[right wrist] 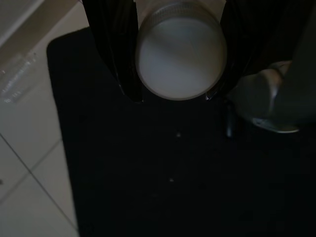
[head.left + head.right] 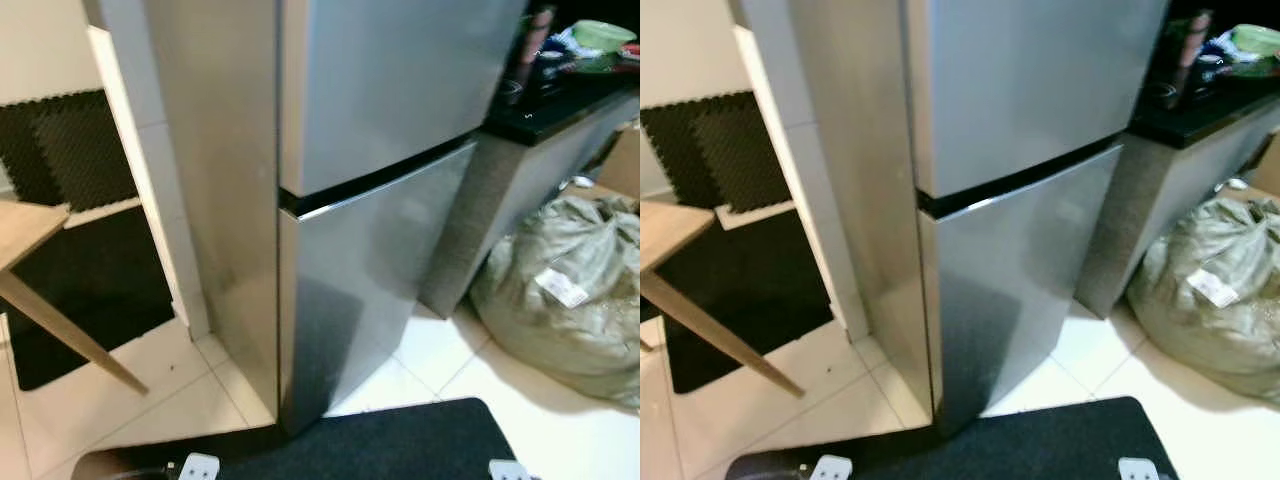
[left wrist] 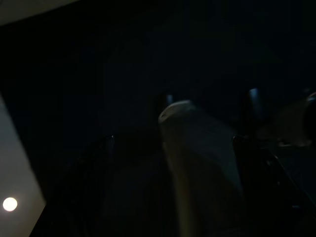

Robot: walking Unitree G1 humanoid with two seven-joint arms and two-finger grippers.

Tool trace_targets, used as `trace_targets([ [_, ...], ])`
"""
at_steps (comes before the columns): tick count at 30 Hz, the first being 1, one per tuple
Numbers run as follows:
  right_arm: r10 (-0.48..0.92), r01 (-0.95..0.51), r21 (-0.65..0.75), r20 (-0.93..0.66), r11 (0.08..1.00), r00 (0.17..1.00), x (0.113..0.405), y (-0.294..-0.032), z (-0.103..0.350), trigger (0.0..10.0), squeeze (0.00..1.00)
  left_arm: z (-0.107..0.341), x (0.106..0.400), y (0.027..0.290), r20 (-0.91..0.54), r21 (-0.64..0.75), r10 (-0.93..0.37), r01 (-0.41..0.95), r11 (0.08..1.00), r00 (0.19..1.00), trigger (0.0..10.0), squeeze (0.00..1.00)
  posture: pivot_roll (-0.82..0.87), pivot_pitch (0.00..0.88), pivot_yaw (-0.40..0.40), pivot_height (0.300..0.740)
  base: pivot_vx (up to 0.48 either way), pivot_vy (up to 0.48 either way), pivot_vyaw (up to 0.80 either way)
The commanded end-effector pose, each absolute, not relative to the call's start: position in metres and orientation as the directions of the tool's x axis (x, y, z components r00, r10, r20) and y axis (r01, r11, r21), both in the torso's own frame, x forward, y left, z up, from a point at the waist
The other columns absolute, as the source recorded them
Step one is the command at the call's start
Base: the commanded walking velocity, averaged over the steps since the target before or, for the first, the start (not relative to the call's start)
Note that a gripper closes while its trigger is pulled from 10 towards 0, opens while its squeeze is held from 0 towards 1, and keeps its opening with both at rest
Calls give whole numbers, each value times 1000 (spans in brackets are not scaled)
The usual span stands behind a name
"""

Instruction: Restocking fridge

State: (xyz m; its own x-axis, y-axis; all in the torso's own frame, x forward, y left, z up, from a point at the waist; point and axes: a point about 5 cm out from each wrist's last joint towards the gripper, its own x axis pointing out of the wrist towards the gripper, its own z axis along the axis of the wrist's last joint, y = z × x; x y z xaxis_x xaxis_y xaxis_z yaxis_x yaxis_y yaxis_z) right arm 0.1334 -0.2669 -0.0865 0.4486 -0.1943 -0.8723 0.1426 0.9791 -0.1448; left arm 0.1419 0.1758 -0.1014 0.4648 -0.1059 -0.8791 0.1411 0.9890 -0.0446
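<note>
Stainless steel covers the two-door fridge (image 2: 370, 190), which is seen from above with both doors shut, a dark seam dividing the upper door from the lower one. It stands on pale floor tiles (image 2: 200, 400), and a black mat (image 2: 400, 445) is laid on the floor just in front of its lower door. On the fridge's left, a white wall edge (image 2: 140, 170) is seen, with dark foam mats (image 2: 60, 150) leaning and lying beyond it, and the corner and leg of a wooden table (image 2: 40, 270) at the frame's edge. On the fridge's right, a black countertop (image 2: 560, 105) carries a green bowl (image 2: 603, 35) and other small items too blurred to be named. A bulging grey-green sack (image 2: 570, 290) with a white label is slumped on the tiles below the counter.

In the right wrist view, the right gripper (image 1: 173, 96) is closed around a white round-lidded container (image 1: 180, 57), one black finger pressed against each side of it. The container is held above the black mat, with tiles visible alongside.

The left wrist view is very dark. A pale, rounded object (image 3: 197, 153) is made out between the dark fingers of the left gripper (image 3: 173, 148), but whether it is gripped cannot be told.
</note>
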Motion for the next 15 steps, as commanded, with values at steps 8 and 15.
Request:
trace_targets([
  [8,-195,138,-148,-871,979,451,134,-265,-87,10000,0,-70,202,194,-715,-103,-63,-16,995,696,10000,0,-72,0,-57,740,0,0,0],
  [15,-200,141,-151,-870,978,451,133,-266,-87,10000,0,-15,265,219,-448,-210,-76,-22,978,891,10000,1000,-76,0,-57,740,0,0,0],
])
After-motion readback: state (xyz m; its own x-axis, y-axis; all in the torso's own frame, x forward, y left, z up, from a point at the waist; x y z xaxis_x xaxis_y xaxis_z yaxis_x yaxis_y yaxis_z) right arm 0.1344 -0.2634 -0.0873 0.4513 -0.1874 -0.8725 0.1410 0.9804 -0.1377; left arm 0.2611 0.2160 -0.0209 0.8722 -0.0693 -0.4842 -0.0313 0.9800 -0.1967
